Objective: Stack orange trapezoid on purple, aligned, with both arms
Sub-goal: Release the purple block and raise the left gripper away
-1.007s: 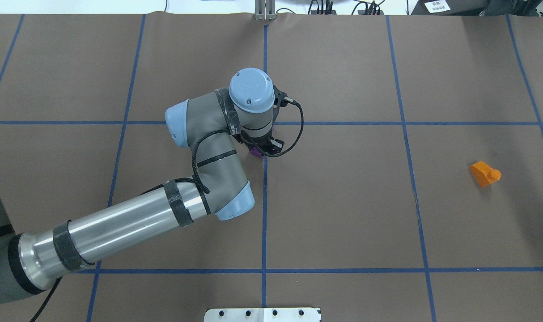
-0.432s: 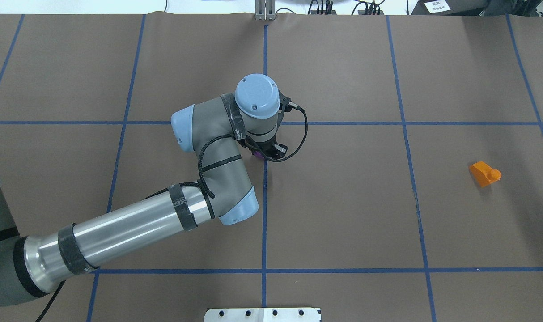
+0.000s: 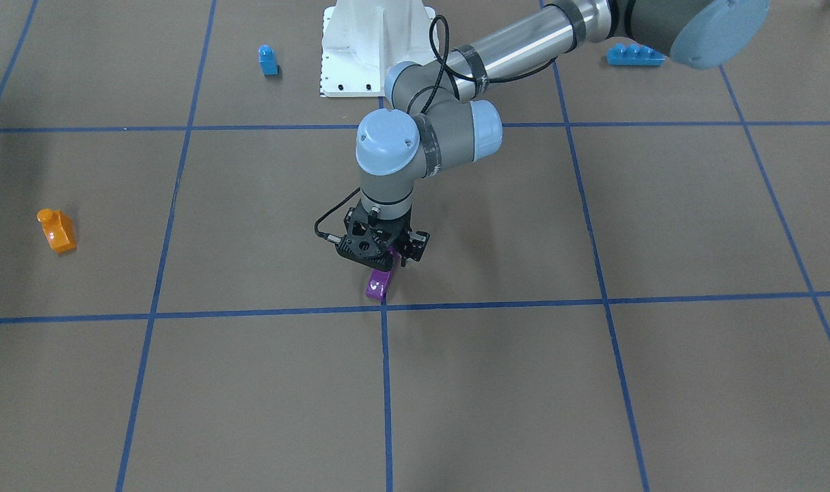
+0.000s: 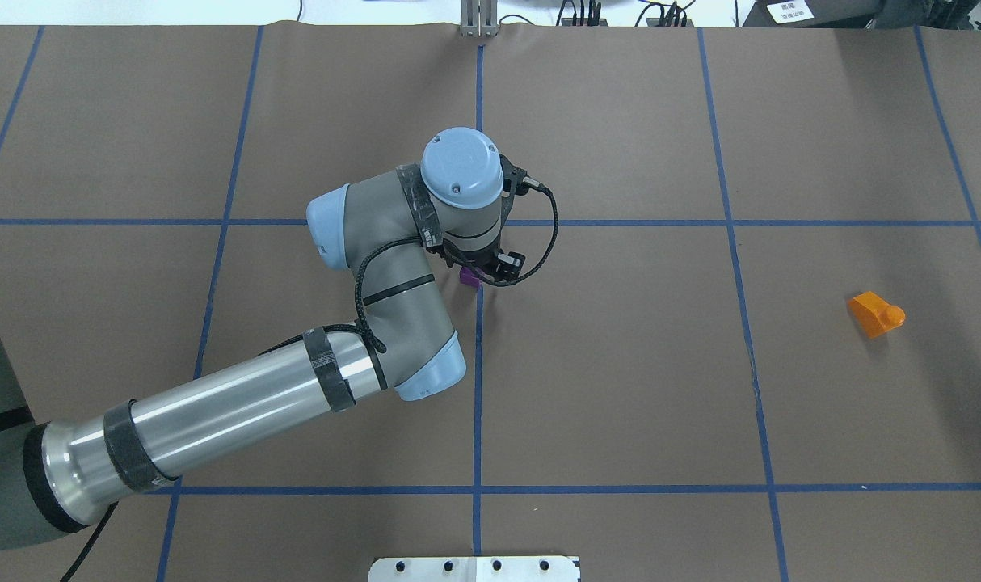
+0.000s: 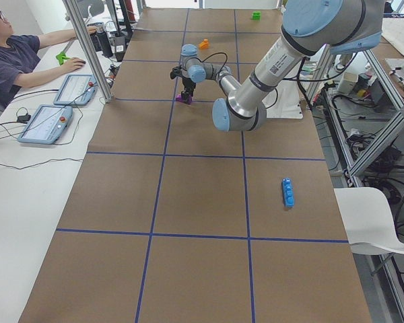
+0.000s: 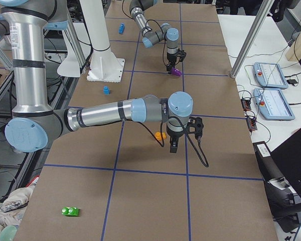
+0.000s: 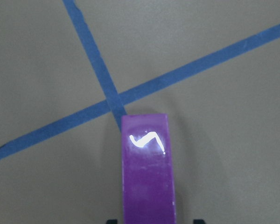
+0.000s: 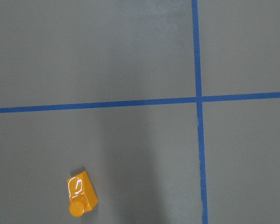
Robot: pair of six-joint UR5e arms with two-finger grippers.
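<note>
The purple brick (image 3: 379, 283) rests steeply tilted under my left gripper (image 3: 382, 265), which is opening around its upper end. Its lower end is on the table by a tape crossing. It fills the lower middle of the left wrist view (image 7: 147, 172) and peeks out under the wrist in the overhead view (image 4: 468, 277). The orange trapezoid (image 4: 875, 314) lies on its side far to the right, alone. It also shows in the right wrist view (image 8: 82, 196). My right gripper (image 6: 173, 145) hangs near the orange trapezoid (image 6: 160, 135); it is open.
Blue bricks (image 3: 268, 60) (image 3: 635, 55) lie near the white robot base (image 3: 374, 48). A green brick (image 6: 70, 211) lies at the table's near right end. An operator (image 5: 20, 60) sits beside the table with tablets. Blue tape lines grid the brown table.
The left wrist has shifted a little to the right, and more of the purple brick shows under it. The orange trapezoid has not moved.
</note>
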